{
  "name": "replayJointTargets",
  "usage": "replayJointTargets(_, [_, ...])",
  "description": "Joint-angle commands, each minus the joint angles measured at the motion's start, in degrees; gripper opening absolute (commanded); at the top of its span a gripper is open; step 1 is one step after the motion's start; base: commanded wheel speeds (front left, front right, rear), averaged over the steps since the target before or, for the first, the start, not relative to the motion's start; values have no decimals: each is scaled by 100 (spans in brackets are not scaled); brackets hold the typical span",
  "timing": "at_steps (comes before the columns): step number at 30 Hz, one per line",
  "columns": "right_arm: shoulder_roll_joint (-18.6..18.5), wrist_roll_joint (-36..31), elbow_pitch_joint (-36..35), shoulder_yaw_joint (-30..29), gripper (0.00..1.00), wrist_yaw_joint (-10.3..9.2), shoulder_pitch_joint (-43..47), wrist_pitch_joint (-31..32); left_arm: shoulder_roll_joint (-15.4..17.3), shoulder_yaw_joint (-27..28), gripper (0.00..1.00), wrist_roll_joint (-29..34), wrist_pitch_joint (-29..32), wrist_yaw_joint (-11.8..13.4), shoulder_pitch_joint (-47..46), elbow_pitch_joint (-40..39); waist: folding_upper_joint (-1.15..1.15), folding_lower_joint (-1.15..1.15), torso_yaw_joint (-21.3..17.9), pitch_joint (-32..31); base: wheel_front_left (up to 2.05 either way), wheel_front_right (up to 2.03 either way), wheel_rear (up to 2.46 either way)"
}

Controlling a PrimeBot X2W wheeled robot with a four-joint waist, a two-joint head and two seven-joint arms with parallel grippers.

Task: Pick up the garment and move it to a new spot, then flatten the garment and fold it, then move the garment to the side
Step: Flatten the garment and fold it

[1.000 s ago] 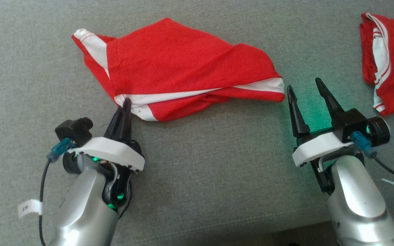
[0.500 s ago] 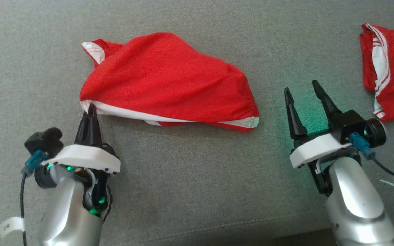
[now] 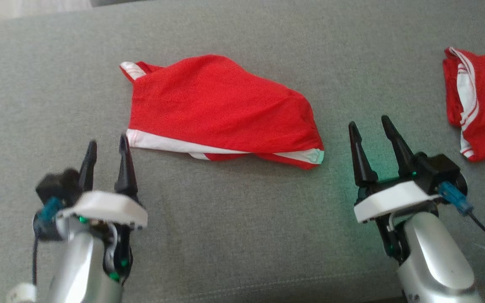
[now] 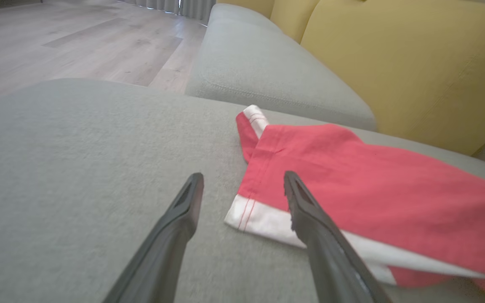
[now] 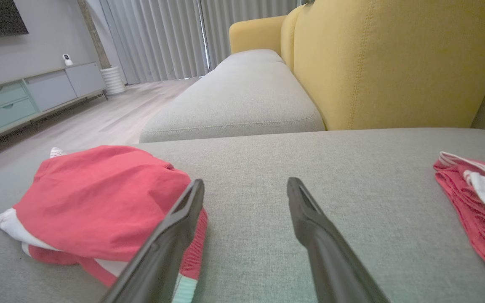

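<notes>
Head view first: the garment (image 3: 221,111) is a red piece with a white band (image 3: 171,145) along its near edge. It lies roughly flat and folded over itself in the middle of the grey sofa cushion (image 3: 242,227), with 1 small white-trimmed corner poking out at the far left.

The left gripper (image 3: 107,141) sits at the near-left corner of it. Its 2 dark fingers are spread wide with nothing between them, just bare cushion. The inner fingertip is right beside the end of the white band, and the rest of the cloth stretches away to the right of that claw. From the left wrist view the hemmed corner shows just past the gap in the jaws, and the right-hand finger crosses in front of the band. It's not touching the fabric, just hanging over it.

The right gripper (image 3: 369,122) is on the other side, also wide open and holding nothing. It's near the garment's right tip but clear of it, with a strip of grey between them and a green glow on the cushion by its fingers. In its own wrist view the red bundle sits off to the left of the left finger.

There's also a second red garment (image 3: 482,101) with white stripes, bunched up well off to the right of that claw. A yellow backrest (image 4: 394,63) runs behind the cushion.
</notes>
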Motion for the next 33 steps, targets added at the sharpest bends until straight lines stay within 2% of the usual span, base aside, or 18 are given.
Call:
replayJointTargets(1, [22,121,-230,111,100,36,32,-61,95,204,100,80,-29,50,88,-218,0,0,78,-127,0,0,0])
replayJointTargets(6, [22,336,-332,156,100,36,337,-61,95,109,100,386,-29,180,520,-572,0,0,227,-368,0,0,0])
replayJointTargets(12, [22,272,-273,134,100,36,523,-61,95,-29,100,543,-29,400,903,-842,0,0,350,-505,0,0,0])
replayJointTargets(18, [22,276,-168,-54,100,36,657,-61,95,-16,100,548,-29,472,1116,-857,0,0,322,-664,0,0,0])
replayJointTargets(25, [22,250,-137,-52,100,36,780,-61,95,44,100,588,-29,550,1240,-895,0,0,273,-797,0,0,0])
replayJointTargets(33, [22,288,-97,65,100,36,758,-61,95,-7,100,626,-29,589,1234,-975,0,0,400,-705,0,0,0])
